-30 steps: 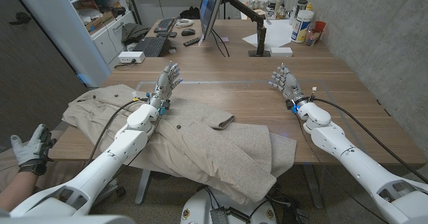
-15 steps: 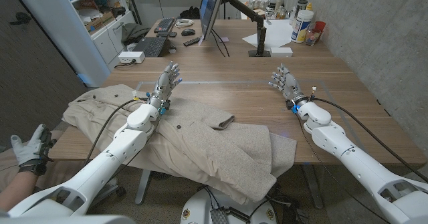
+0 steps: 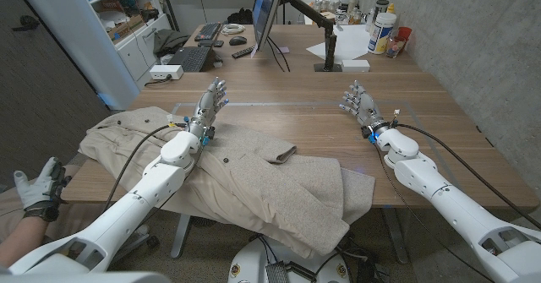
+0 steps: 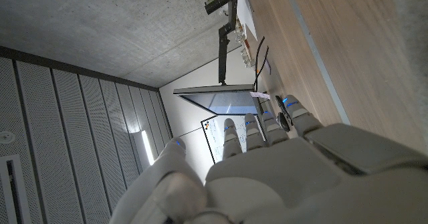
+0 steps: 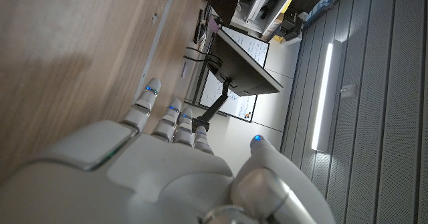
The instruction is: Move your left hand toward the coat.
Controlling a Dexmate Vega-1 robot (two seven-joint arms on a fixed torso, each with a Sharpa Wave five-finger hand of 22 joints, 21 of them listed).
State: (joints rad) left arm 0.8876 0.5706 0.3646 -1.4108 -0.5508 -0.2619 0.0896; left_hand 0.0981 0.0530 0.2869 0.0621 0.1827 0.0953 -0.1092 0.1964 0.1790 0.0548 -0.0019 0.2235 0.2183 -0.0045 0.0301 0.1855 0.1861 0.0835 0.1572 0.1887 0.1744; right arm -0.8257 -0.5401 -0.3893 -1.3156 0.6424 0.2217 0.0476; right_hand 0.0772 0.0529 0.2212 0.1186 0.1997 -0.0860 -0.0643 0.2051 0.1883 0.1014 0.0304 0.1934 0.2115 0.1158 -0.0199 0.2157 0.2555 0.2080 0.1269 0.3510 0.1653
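Both our hands hold nothing, fingers apart. Our left hand (image 3: pixel 210 102) hovers past the coat's (image 3: pixel 254 182) far edge; the coat drapes over the surface (image 3: pixel 313 106) at seven o'clock, so we must draw back.

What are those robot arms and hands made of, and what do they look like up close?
Both arms are smooth white rounded shells with grey bands at the joints and black cables running alongside. The left hand and right hand are silver-grey, metallic-looking, with small blue lights at the fingertips and blue fittings at the wrists.
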